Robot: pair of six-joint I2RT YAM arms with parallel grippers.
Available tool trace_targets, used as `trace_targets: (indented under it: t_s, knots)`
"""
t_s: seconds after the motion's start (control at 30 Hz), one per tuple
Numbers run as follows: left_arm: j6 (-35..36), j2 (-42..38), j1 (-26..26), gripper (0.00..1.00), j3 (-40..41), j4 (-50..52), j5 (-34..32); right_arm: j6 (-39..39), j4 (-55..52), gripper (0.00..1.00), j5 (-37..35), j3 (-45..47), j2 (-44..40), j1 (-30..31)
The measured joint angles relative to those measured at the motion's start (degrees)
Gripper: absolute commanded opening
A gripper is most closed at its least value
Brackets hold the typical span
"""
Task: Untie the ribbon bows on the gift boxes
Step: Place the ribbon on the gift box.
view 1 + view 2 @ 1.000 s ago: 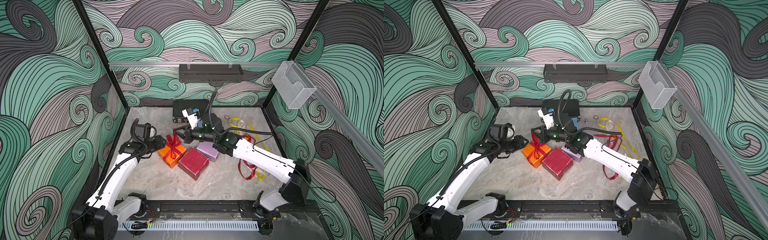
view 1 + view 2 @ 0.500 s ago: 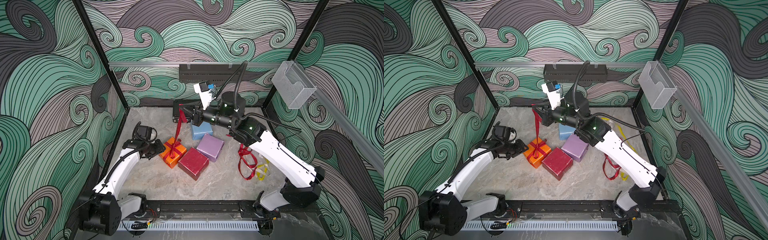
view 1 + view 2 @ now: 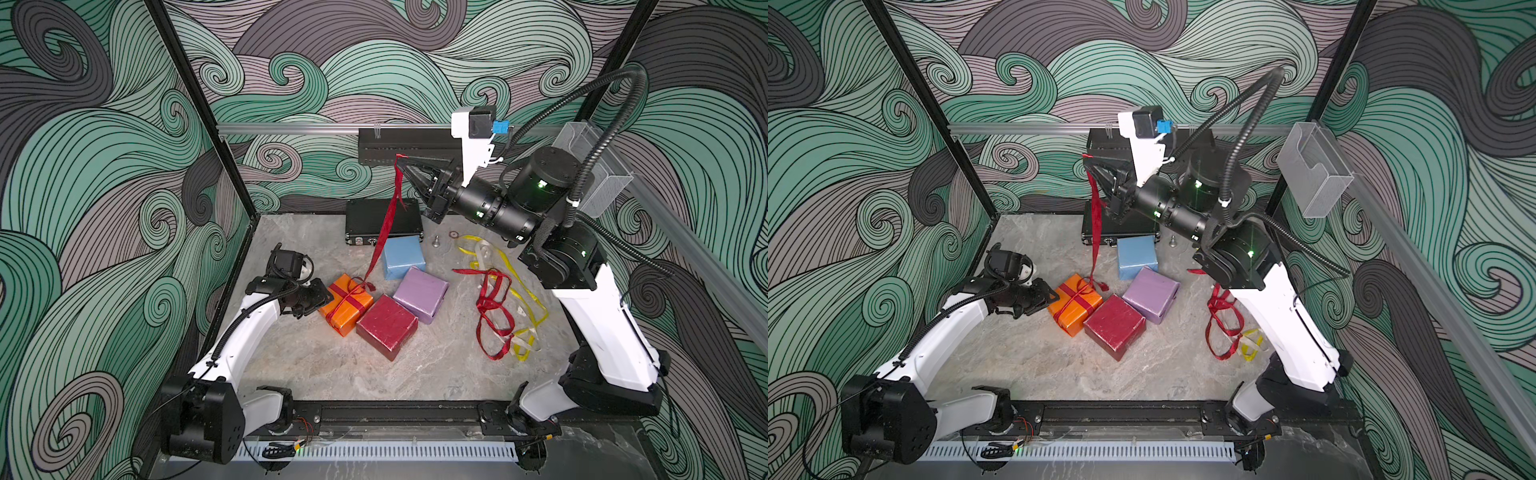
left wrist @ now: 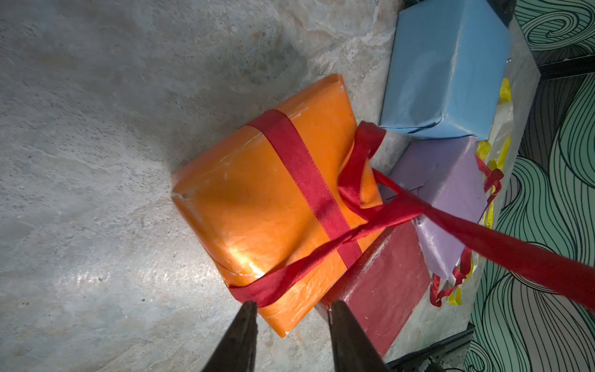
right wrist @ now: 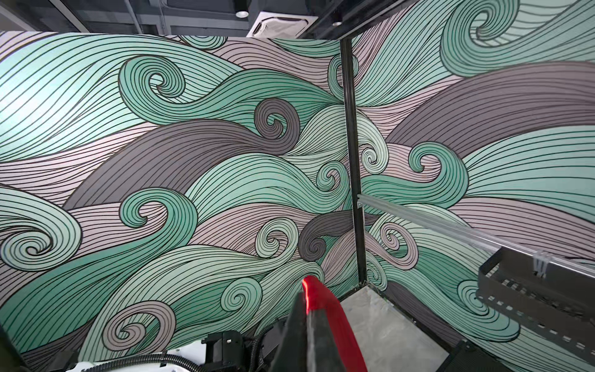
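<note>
Evidently the step in hand is pulling the last bow loose. Across the desk (image 3: pixel 332 374), well below the raised right pincer (image 3: pixel 405 164), the red box (image 3: pixel 386 326), lilac box (image 3: pixel 422 293) and blue box (image 3: pixel 403 257) sit bare. The orange box (image 3: pixel 347 305) lies at the left pincer (image 3: pixel 326 296), which stands half open astride its near corner, with no firm clamp showing. Closed tight, the right pincer holds the red ribbon (image 3: pixel 386 224) taut. Next, I judge, comes a longer pull with the box braced. The left wrist view shows one loop (image 4: pixel 357 174) at the knot. The right wrist view shows just the nipped end.
</note>
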State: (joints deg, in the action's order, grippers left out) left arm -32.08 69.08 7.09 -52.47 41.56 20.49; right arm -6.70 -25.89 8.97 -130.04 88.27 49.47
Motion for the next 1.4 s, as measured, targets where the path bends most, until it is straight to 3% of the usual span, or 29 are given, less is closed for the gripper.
trace_targets:
  t_s: [0.23, 0.37, 0.63, 0.9, 1.17, 1.3, 1.4]
  knots:
    - [-0.02, 0.0, 0.0, 0.42, 0.09, -0.35, 1.14, 4.52, -1.62, 0.0, -4.57, 1.75, -2.62, -0.37]
    - [0.0, 0.0, 0.0, 0.44, 0.11, -0.63, 1.99, 5.25, -0.9, 0.0, -5.95, 7.21, -6.36, -0.59]
    - [0.11, 0.0, 0.0, 0.48, 0.11, -0.9, 2.58, 3.34, 3.82, 0.0, -12.26, 35.52, -16.74, -0.74]
    - [1.55, 0.11, 0.33, 0.56, 0.15, -1.29, 3.34, -2.56, 5.42, 0.0, -19.41, 57.05, -17.22, -5.2]
    - [5.2, 2.49, 7.48, 0.72, -1.97, 0.7, -0.96, -14.6, 7.13, 0.31, -20.41, 74.36, -17.35, -15.52]
    - [7.48, 7.3, 11.02, 0.76, -7.3, 3.34, -3.58, -19.23, 11.8, 0.58, -18.73, 83.38, -19.56, -19.34]
    - [9.01, 12.11, 12.96, 0.78, -12.87, 5.88, -5.88, -21.07, 16.83, 0.71, -16.81, 89.22, -22.47, -19.43]
